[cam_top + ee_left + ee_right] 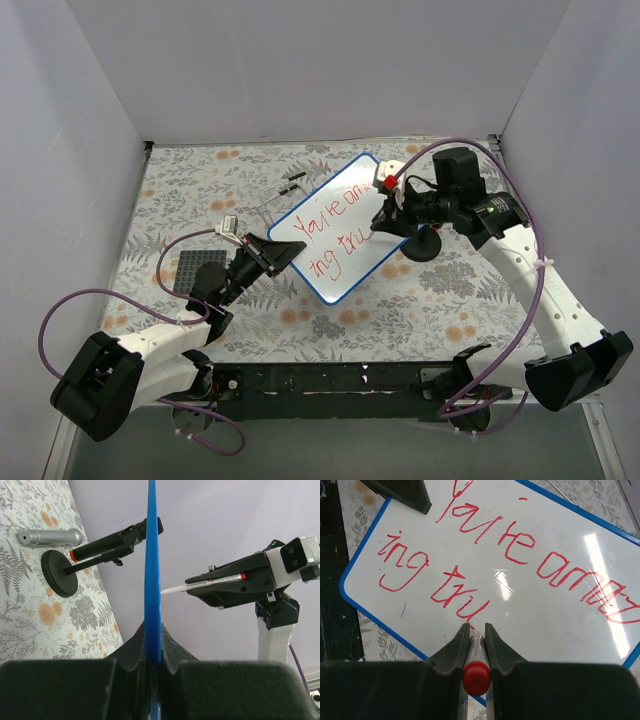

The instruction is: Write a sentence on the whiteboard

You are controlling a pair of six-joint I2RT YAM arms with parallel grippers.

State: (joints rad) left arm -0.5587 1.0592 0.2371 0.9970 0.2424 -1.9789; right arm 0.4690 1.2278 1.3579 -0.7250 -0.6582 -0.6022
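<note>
The whiteboard (345, 235), white with a blue rim, is tilted up off the table. My left gripper (272, 252) is shut on its near-left edge; in the left wrist view the rim (151, 565) runs edge-on between the jaws of the left gripper (153, 630). The sentence (520, 545) in red reads "You're amaz" over "ing tru". My right gripper (476, 627) is shut on a red marker (476, 676). From the left wrist the marker (212, 581) points at the board, its white tip against the surface just after the "u".
A black round stand (60, 573) carrying a black pen-like rod (115, 540) sits behind the board, with a silver cylinder (50, 537) beside it. A dark studded plate (198, 272) lies left of the left gripper. White walls enclose three sides.
</note>
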